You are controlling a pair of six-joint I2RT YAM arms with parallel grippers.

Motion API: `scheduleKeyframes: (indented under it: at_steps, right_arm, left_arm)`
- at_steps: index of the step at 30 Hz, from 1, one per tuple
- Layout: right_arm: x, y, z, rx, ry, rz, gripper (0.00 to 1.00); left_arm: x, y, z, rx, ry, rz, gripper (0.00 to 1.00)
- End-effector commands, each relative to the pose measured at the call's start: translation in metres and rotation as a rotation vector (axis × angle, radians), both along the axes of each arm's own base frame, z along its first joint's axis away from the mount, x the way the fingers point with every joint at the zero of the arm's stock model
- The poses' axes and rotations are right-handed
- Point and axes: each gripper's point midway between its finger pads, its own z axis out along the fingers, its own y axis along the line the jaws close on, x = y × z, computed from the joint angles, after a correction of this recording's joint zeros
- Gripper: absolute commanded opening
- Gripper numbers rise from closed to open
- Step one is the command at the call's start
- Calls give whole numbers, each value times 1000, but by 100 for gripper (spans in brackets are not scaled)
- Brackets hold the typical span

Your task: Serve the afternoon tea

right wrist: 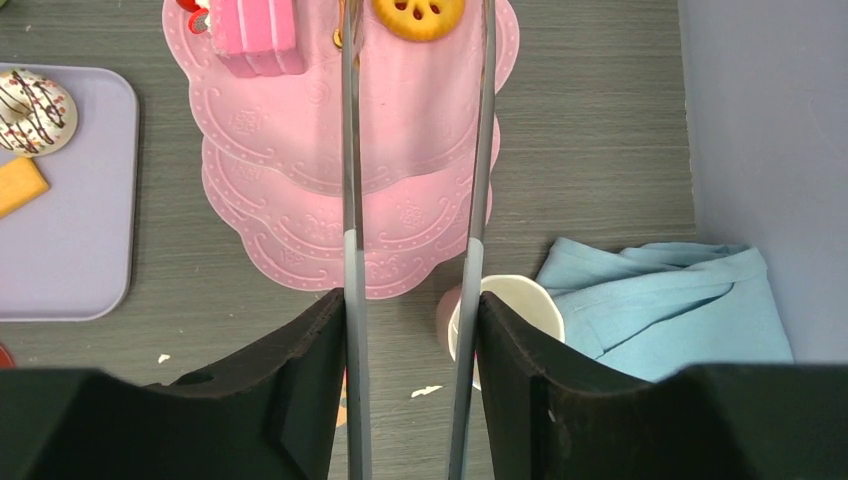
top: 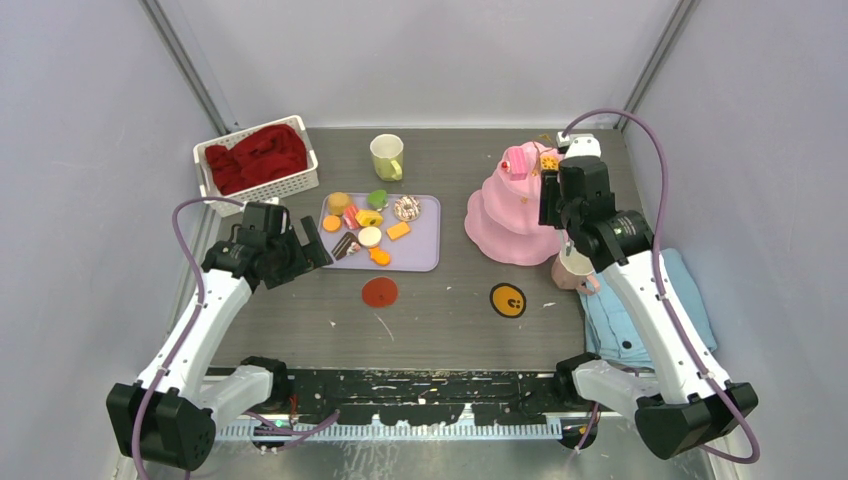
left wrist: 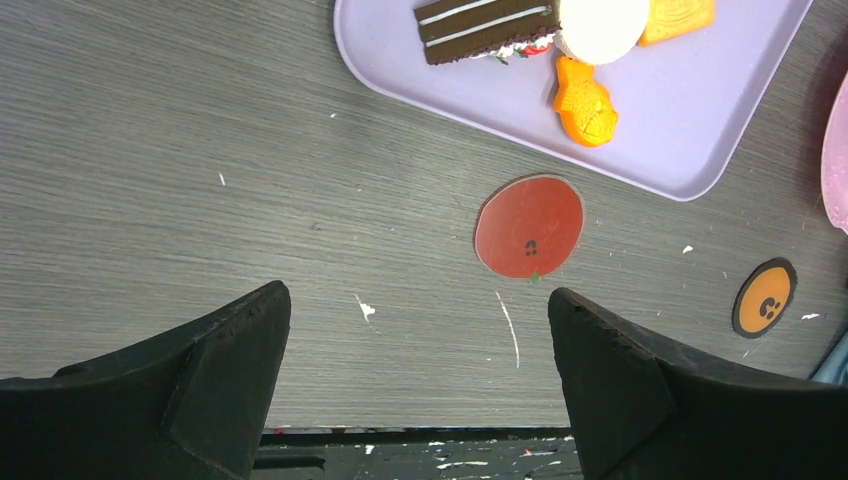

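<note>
Between the black fingers of my right gripper (right wrist: 410, 305) sits a pair of thin grey metal tongs (right wrist: 350, 200). My fingers press on its two blades from outside, and the blades stand a little apart, reaching out over the pink three-tier stand (right wrist: 420, 150). On the stand's top tier lie a pink toy cake slice (right wrist: 255, 30) and a round yellow biscuit with holes (right wrist: 418, 12). Just beside the stand's foot stands the pink mug with a white inside (right wrist: 505, 300), and next to it is the folded light-blue towel (right wrist: 670, 300) at the table's right edge.

My left gripper (left wrist: 417, 295) hangs spread wide, with only tabletop between its fingers, near the front left corner of the lilac rectangular tray (left wrist: 680, 120). Ahead of it lies a flat red round coaster (left wrist: 528, 226), and farther right a flat orange round coaster (left wrist: 765, 297). The tray carries more sweets, among them a brown layered chocolate slice (left wrist: 485, 25), an orange fish-shaped pastry (left wrist: 587, 100) and an iced doughnut (right wrist: 30, 95).

Behind the tray stands the pale yellow-green mug (top: 386, 156). A white slotted basket of red cloth (top: 258, 165) fills the far left corner.

All of this rests on a dark grey wood-grain table (top: 450, 330) flecked with white specks. Plain pale grey walls (top: 90, 150) close in on three sides, with a slanting metal post (top: 190, 70) in each far corner.
</note>
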Motion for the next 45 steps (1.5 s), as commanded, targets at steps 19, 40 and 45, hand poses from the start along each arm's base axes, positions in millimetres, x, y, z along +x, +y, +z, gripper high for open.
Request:
scheduleKeyframes:
  at_steps: [19,40,45]
  right_arm:
    - [-43,-16,53,72,-131,-39,32]
    - [-150,114,74,515,-40,787,15]
    - [-123,127,58,546,-40,791,15]
  left_arm:
    - [11,-2,11,5,-58,-18,100]
    - [15,6,17,38,-70,11,100]
    - [13,9,18,50,-64,28,100]
